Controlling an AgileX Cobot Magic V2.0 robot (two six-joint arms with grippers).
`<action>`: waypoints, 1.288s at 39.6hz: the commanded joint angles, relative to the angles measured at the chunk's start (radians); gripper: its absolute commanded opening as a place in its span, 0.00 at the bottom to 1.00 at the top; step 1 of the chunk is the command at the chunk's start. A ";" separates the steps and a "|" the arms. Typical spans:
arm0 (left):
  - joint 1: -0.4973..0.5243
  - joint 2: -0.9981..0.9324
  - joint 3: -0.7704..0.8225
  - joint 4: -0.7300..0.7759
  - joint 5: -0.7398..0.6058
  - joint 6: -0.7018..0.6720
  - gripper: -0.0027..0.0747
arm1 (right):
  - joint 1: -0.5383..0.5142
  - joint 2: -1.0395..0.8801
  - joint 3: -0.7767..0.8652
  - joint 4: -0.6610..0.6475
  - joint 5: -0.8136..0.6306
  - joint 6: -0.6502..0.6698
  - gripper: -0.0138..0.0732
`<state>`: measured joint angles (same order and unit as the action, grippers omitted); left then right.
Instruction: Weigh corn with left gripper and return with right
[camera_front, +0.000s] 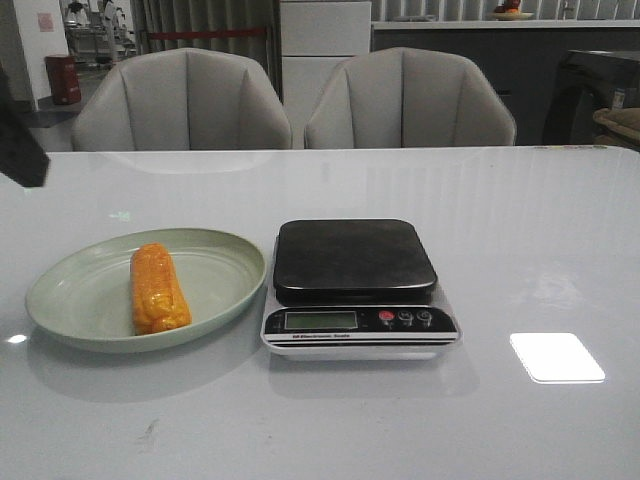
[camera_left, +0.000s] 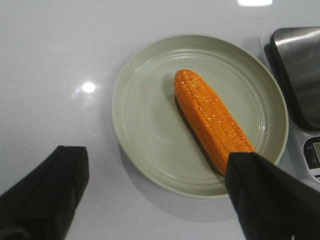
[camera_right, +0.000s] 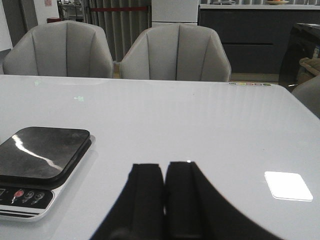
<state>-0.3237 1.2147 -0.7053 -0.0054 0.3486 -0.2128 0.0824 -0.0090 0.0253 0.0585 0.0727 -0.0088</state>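
The orange-yellow corn (camera_front: 159, 289) lies on the green plate (camera_front: 75, 290) at the left of the table. The left wrist view shows the corn (camera_left: 210, 115) lying diagonally across the plate (camera_left: 145, 115). My left gripper (camera_left: 157, 187) is open and empty, hovering above the plate's edge, with one finger (camera_left: 272, 195) over the corn's end and the other off the plate. In the front view only a black part of the left arm (camera_front: 20, 145) shows at the left edge. My right gripper (camera_right: 165, 170) is shut and empty, raised and pointing across bare table to the right of the scale.
A kitchen scale (camera_front: 355, 260) with a black platform and a display stands right of the plate; it also shows in the right wrist view (camera_right: 42, 152) and the left wrist view (camera_left: 300, 70). Two grey chairs (camera_front: 185, 100) stand behind the table.
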 joint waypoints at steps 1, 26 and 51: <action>-0.041 0.081 -0.072 -0.042 -0.060 -0.014 0.83 | -0.005 -0.019 0.011 0.000 -0.082 -0.001 0.33; -0.111 0.547 -0.354 -0.150 0.064 -0.014 0.80 | -0.005 -0.019 0.011 0.000 -0.082 -0.001 0.33; -0.233 0.583 -0.631 -0.202 0.115 -0.014 0.18 | -0.005 -0.019 0.011 0.000 -0.082 -0.001 0.33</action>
<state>-0.5248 1.8395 -1.2883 -0.1872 0.5231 -0.2188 0.0824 -0.0090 0.0253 0.0585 0.0727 -0.0088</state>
